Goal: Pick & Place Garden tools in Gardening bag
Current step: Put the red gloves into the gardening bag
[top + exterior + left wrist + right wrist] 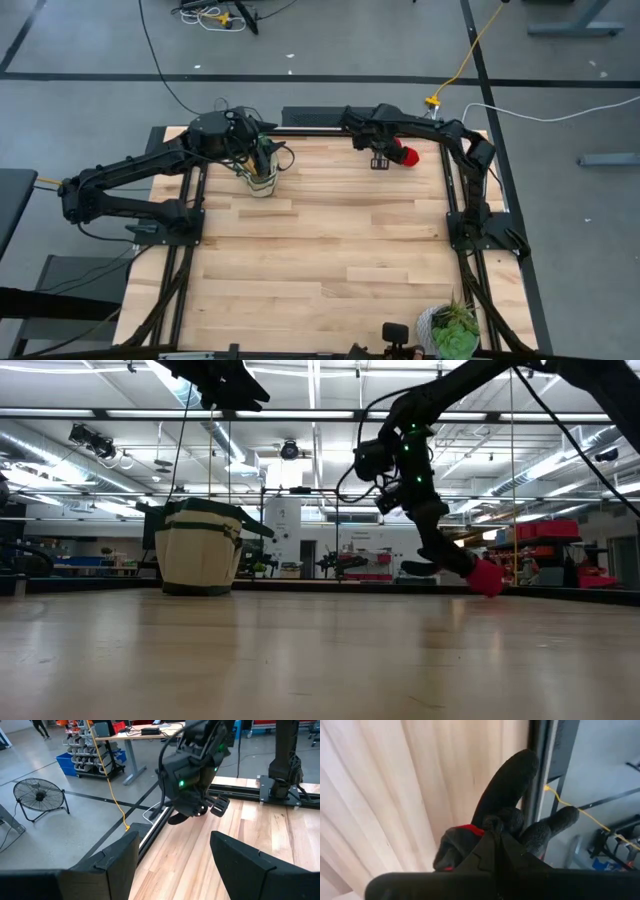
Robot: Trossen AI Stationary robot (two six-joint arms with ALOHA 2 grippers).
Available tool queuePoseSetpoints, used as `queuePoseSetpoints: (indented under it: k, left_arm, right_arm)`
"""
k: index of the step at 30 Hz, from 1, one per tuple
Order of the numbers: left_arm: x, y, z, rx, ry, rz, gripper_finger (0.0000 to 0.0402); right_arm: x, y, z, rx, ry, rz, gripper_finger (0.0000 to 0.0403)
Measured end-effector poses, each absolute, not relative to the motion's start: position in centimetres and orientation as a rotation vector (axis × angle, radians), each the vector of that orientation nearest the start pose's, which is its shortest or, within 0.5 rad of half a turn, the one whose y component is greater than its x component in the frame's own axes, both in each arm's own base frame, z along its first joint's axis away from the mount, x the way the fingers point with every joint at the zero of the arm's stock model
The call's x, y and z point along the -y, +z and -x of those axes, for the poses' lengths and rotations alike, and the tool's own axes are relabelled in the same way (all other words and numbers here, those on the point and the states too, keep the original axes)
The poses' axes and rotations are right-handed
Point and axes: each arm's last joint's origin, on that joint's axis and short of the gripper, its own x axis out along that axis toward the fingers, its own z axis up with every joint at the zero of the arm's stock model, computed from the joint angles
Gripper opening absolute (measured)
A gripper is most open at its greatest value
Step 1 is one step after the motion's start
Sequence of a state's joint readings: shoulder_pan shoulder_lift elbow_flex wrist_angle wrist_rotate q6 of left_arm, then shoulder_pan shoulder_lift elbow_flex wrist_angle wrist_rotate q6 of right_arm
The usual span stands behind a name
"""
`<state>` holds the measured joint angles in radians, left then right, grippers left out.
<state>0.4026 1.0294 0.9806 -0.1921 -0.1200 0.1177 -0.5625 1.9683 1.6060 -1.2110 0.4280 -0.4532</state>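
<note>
The right gripper [392, 156] sits near the far edge of the wooden table [330, 260], its jaws pressed together on a red-and-black glove [405, 155]. In the right wrist view the glove [507, 825] hangs from the closed fingers, its dark fingers splayed out over the table edge. In the low view the glove [478, 574] dangles just above the tabletop, red end lowest (whether it touches the surface cannot be told).

The gardening bag [261, 180] stands upright at the far left part of the table, well apart from the glove. A light handle shows inside its mouth; which tool it belongs to cannot be told. The left gripper [262, 158] hovers directly over the bag, its jaws spread wide and holding nothing; its fingers [247, 865] frame bare table in the left wrist view.

A potted plant [450, 330] stands at the near right corner.
</note>
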Motion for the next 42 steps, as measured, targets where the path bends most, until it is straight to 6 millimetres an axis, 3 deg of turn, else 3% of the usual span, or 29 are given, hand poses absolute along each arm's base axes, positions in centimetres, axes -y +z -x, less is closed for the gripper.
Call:
queuePoseSetpoints:
  k: [9, 26, 42]
  left_arm:
    - [-9.1, 35.5, -20.6, -0.271, 0.505, -0.081, 0.0252]
    - [-9.1, 35.5, -20.6, -0.271, 0.505, -0.081, 0.0252]
    - [-9.2, 35.6, -20.6, -0.261, 0.505, -0.082, 0.0252]
  right_arm:
    - [20.3, 25.5, -32.2, -1.67, -0.404, 0.253, 0.0]
    - [18.2, 34.6, -34.7, -1.339, -0.417, 0.265, 0.0]
    - [15.4, 42.2, -34.7, -1.075, -0.446, 0.344, 0.0]
